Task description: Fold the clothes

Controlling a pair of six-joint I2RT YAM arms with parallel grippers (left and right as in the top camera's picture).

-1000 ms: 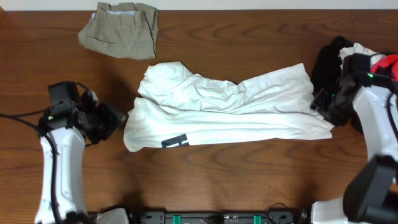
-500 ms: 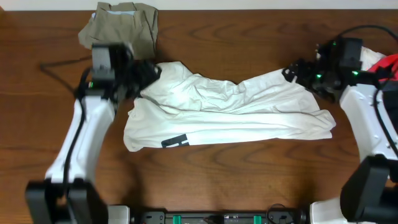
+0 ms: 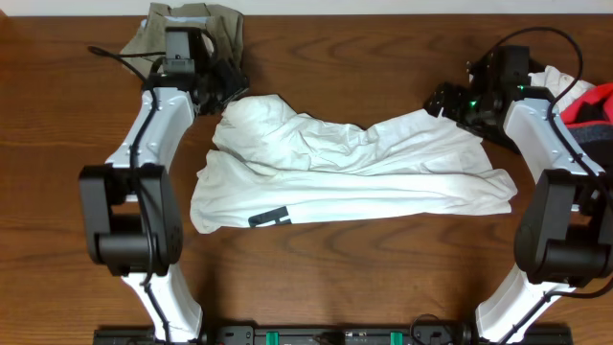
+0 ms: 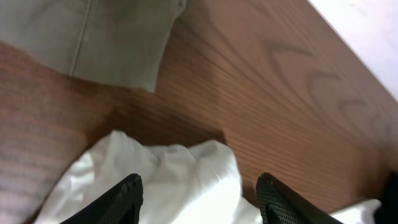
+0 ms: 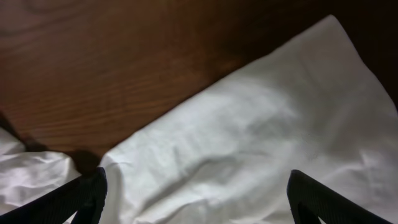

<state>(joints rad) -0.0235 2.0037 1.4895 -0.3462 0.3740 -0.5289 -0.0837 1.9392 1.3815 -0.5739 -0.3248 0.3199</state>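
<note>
Soft, limp, light white top (image 3: 354, 172) — to pinch at far corners, with left gripper (image 4: 199, 198) and right gripper (image 5: 198, 199) both spread, empty.

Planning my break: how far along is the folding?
Early. Done: the khaki piece looks folded at the far edge. In hand: the white top lies crumpled and unfolded; left gripper and right gripper hover over its far corners, fingers open, gripping nothing. Left: folding that top, then the red, white and black heap at the right.
</note>
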